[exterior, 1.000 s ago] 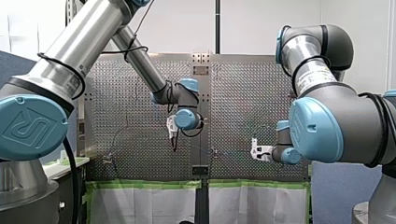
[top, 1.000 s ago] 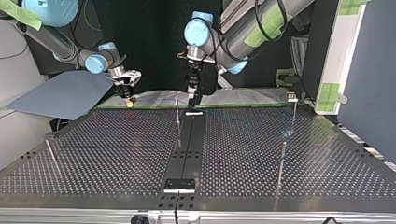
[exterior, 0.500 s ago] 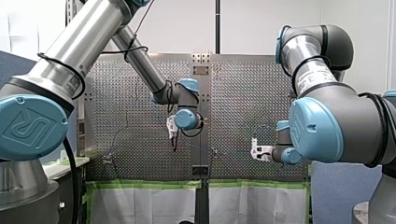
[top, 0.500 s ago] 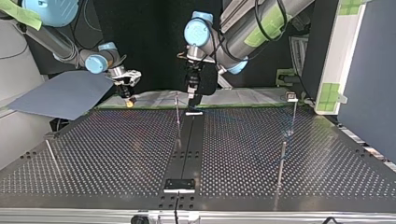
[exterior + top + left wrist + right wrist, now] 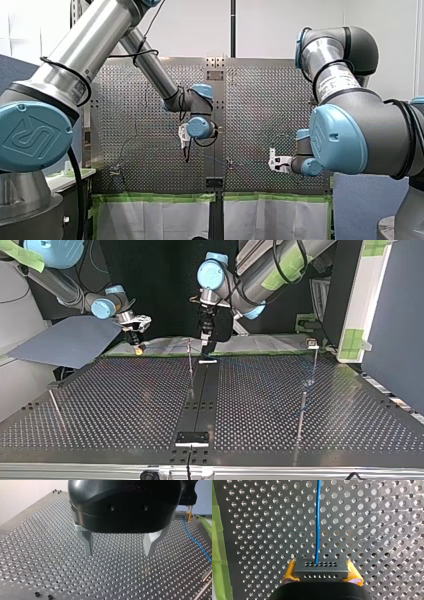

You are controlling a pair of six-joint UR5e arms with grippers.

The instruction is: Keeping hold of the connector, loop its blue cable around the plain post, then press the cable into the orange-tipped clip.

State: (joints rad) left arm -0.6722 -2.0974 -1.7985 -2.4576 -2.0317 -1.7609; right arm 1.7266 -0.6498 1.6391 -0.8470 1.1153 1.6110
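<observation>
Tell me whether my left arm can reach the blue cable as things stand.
Likely yes: the left claw is open above the table, the cable runs beside it with nothing between; the right claw only holds its connector.

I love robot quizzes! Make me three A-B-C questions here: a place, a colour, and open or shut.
1. Where is the connector?
A. in a box
B. between the fingers of my right gripper
C. on the floor
2. What colour is its cable?
A. red
B. blue
C. white
3. My left gripper is:
A. open, empty
B. shut on the cable
C. shut on a ball
Answers: B, the right wrist view shows it clamped; B, a blue line leaves the connector; A, a bare gap shows between its fingers.
</observation>
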